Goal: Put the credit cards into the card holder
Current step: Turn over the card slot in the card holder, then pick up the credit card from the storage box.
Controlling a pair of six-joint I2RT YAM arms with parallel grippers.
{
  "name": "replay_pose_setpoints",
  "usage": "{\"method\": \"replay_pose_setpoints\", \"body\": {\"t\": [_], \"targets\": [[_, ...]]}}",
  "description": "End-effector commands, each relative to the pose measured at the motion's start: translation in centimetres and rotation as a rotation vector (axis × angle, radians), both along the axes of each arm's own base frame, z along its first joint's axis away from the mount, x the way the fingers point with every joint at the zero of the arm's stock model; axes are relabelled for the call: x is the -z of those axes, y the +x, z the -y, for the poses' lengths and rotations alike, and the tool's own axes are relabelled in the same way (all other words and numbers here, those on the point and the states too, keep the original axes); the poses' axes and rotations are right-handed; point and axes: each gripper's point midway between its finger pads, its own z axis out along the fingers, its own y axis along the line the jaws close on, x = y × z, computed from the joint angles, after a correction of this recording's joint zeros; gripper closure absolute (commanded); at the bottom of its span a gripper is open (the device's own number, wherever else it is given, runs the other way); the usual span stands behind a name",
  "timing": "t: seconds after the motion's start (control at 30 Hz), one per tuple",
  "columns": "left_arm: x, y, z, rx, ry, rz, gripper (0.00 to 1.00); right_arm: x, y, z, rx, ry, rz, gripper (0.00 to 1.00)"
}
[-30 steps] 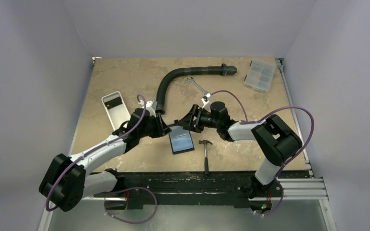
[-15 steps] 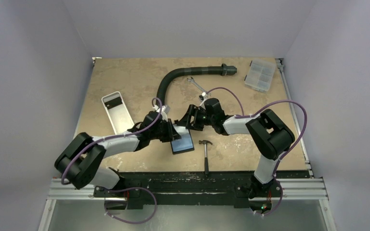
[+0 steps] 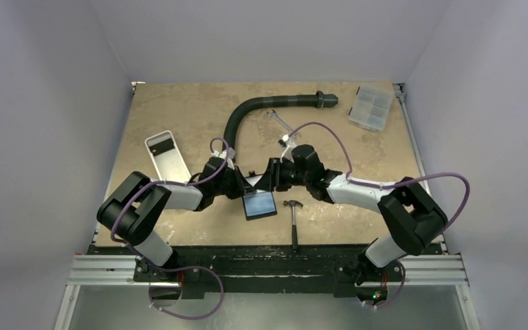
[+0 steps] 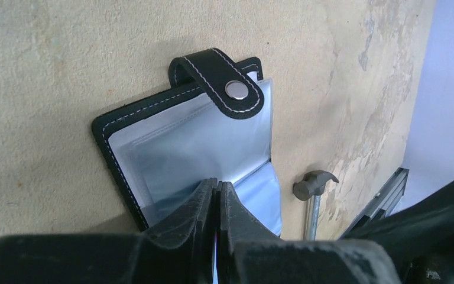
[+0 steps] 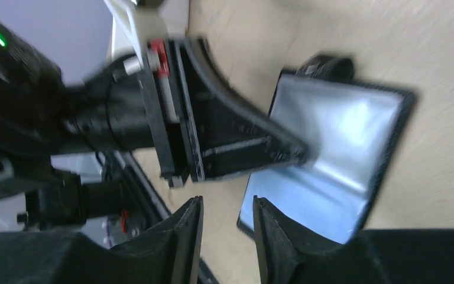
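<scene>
The card holder (image 3: 260, 205) lies open on the table, its glossy grey pockets up (image 4: 177, 136) and its snap strap (image 4: 224, 83) folded over the far edge. My left gripper (image 4: 219, 184) is shut, its tips resting on the inner pocket; I cannot tell whether a leaf is pinched. From above, the left gripper (image 3: 245, 188) sits over the holder's left side. My right gripper (image 5: 227, 204) hovers open with nothing between its fingers, just above the holder (image 5: 343, 136). No credit cards show plainly; a small dark patch (image 3: 160, 144) in the white tray is too small to identify.
A hammer (image 3: 293, 218) lies right of the holder. The white tray (image 3: 172, 165) sits to the left. A curved black hose (image 3: 261, 108), a wrench (image 3: 280, 122) and a clear compartment box (image 3: 371, 107) lie farther back. Both arms crowd the middle of the table.
The left gripper moved right onto the holder's inner pocket and shut. The right gripper's jaws narrowed, and its arm stretched out with the elbow swinging right.
</scene>
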Motion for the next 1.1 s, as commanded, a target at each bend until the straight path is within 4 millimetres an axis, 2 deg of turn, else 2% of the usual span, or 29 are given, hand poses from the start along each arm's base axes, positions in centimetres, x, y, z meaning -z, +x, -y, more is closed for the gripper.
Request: {"method": "replay_pose_setpoints", "body": {"t": [0.0, 0.1, 0.23, 0.3, 0.37, 0.47, 0.57, 0.63, 0.73, 0.8, 0.87, 0.97, 1.07], "targets": [[1.3, -0.4, -1.0, -0.032, 0.042, -0.019, 0.97, 2.4, -3.5, -1.8, -0.113, 0.065, -0.071, 0.59], [0.5, 0.0, -0.5, -0.015, 0.024, -0.007, 0.97, 4.0, -4.3, -2.2, -0.127, 0.115, -0.126, 0.69], [-2.2, 1.2, 2.0, 0.065, -0.057, 0.022, 0.98, 6.8, -5.8, -1.6, -0.134, 0.114, -0.199, 0.77], [-3.7, 2.0, 3.0, 0.078, -0.101, 0.038, 0.99, 7.3, -6.2, -1.3, -0.128, 0.123, -0.220, 0.79], [-4.3, 2.4, 3.1, 0.059, -0.120, 0.048, 0.99, 7.2, -6.1, -1.2, -0.122, 0.119, -0.217, 0.80], [-2.7, 2.4, 1.9, 0.011, -0.068, 0.039, 1.00, 6.1, -5.5, -1.2, -0.098, 0.104, -0.188, 0.80], [0.9, 1.9, -0.3, -0.034, 0.019, -0.015, 1.00, 4.2, -4.9, -1.1, -0.088, 0.091, -0.145, 0.79], [2.5, 1.3, -1.1, -0.039, 0.019, -0.050, 1.00, 2.8, -4.7, -1.3, -0.092, 0.097, -0.120, 0.79], [3.4, 0.7, -1.2, -0.039, 0.003, -0.075, 1.00, 1.8, -4.9, -1.5, -0.107, 0.108, -0.102, 0.76], [3.3, 0.7, -1.1, -0.038, -0.006, -0.074, 1.00, 2.4, -5.2, -1.7, -0.117, 0.112, -0.109, 0.76], [2.5, 1.0, -0.9, -0.033, -0.014, -0.061, 1.00, 4.1, -5.7, -1.7, -0.132, 0.117, -0.147, 0.76], [0.8, 1.8, -0.9, -0.030, 0.000, -0.021, 1.00, 5.9, -6.6, -1.6, -0.128, 0.171, -0.217, 0.77], [-0.7, 2.6, -1.3, -0.044, 0.035, 0.020, 1.00, 6.9, -6.7, -1.4, -0.112, 0.184, -0.241, 0.78]]}}
